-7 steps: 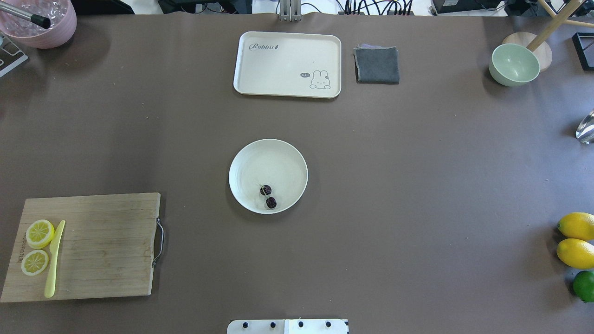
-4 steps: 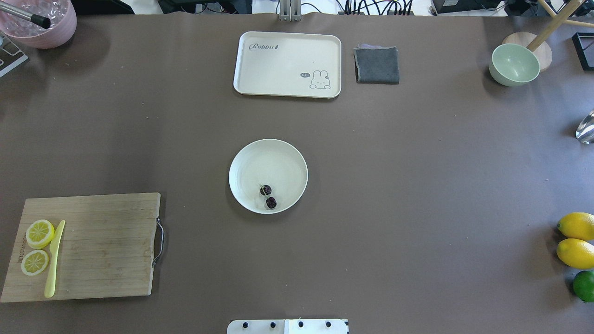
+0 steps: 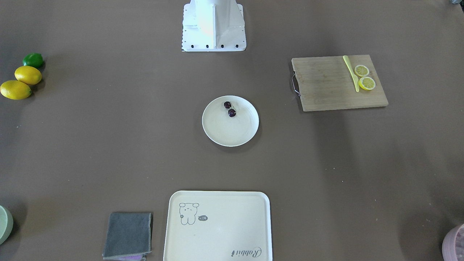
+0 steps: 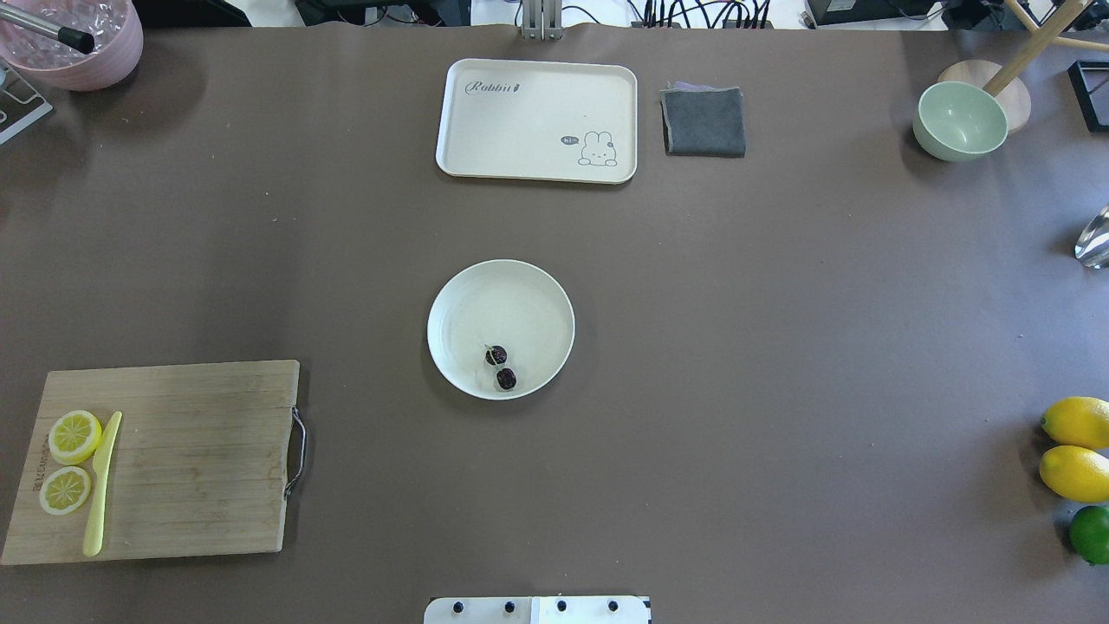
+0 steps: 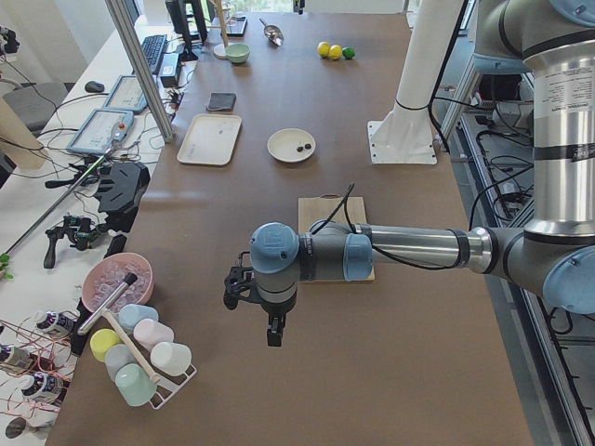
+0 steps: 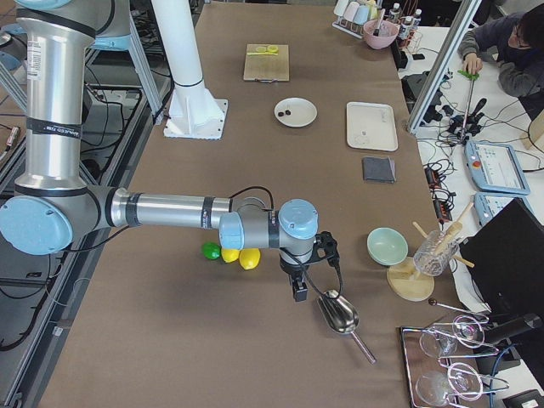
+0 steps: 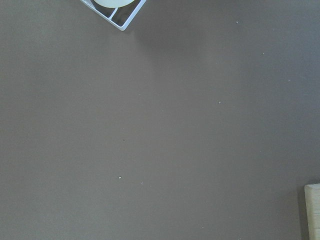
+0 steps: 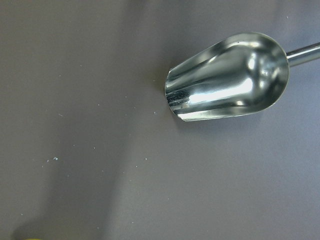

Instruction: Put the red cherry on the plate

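The red cherry (image 4: 506,379), a joined pair of tiny dark berries, lies inside the round cream plate (image 4: 502,295) at mid-table, near the rim closest to the robot. It also shows in the front view as the cherry (image 3: 232,113) on the plate (image 3: 230,134). No gripper is near either. My left gripper (image 5: 274,334) hangs over bare table at the left end, far from the plate; whether it is open or shut I cannot tell. My right gripper (image 6: 299,291) hangs at the right end beside a metal scoop (image 6: 340,314), and its state is equally unclear.
A wooden cutting board (image 4: 199,459) holds two lemon slices (image 4: 74,435) and a yellow knife. At the far side lie a cream tray (image 4: 537,104) and a grey cloth (image 4: 703,121). A green bowl (image 4: 960,121), two lemons (image 4: 1076,472) and a lime sit at the right.
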Controlling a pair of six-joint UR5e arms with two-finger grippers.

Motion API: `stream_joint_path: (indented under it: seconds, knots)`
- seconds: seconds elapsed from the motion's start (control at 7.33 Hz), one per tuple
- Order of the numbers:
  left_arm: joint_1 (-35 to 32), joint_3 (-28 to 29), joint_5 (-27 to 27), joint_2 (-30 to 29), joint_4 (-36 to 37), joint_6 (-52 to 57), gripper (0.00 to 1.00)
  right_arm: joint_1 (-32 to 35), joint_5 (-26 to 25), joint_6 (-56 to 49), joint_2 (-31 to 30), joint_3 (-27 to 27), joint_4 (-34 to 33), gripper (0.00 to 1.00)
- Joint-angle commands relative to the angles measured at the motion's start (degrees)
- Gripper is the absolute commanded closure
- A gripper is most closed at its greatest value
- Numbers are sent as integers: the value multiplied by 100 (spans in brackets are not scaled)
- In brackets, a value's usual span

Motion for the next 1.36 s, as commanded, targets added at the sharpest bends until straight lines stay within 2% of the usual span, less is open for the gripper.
stream_joint_path:
  seconds: [0.0,1.23]
  knots:
    - [0,-10,0,0,1,0,2,-8,-3,0,-1,0,9,0]
    - [-9,-98,0,62,1,0,2,-8,6,-35,-1,26,9,0]
